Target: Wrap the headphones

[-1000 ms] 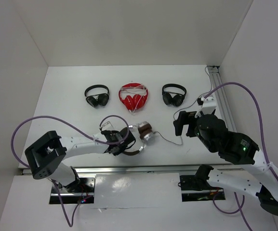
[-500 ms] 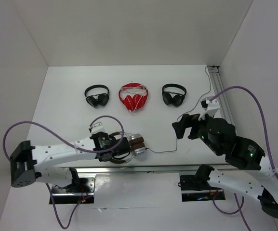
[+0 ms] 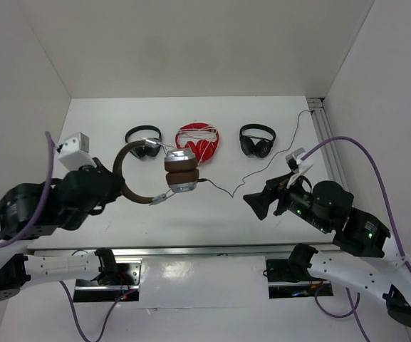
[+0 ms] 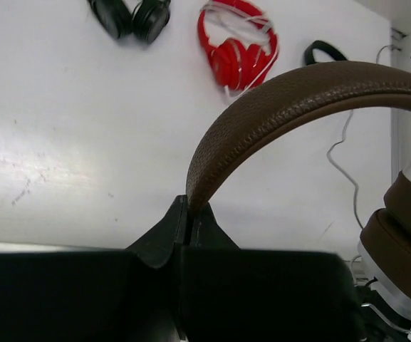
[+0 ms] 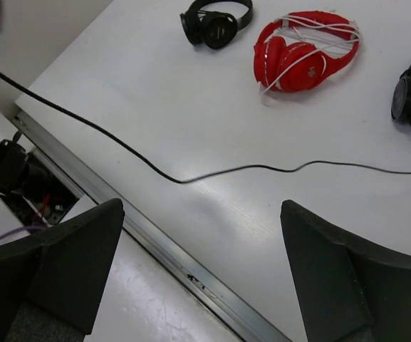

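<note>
The headphones, with brown headband, brown pads and silver earcups, hang in the air above the table's middle left. My left gripper is shut on the brown headband, pinched between its fingertips. Both earcups hang at the right of the left wrist view. The thin dark cable trails right from the earcups and back toward the rail; it also crosses the table in the right wrist view. My right gripper is open and empty, in front of the cable.
A red pair with white cord lies at the back middle, flanked by small black pairs on the left and right. A metal rail runs along the right side. The table's front metal edge is below my right gripper.
My left arm has raised the headphones from the near edge and carried them back and left. The cable now stretches across the table. My right gripper moved slightly nearer and left, still open.
</note>
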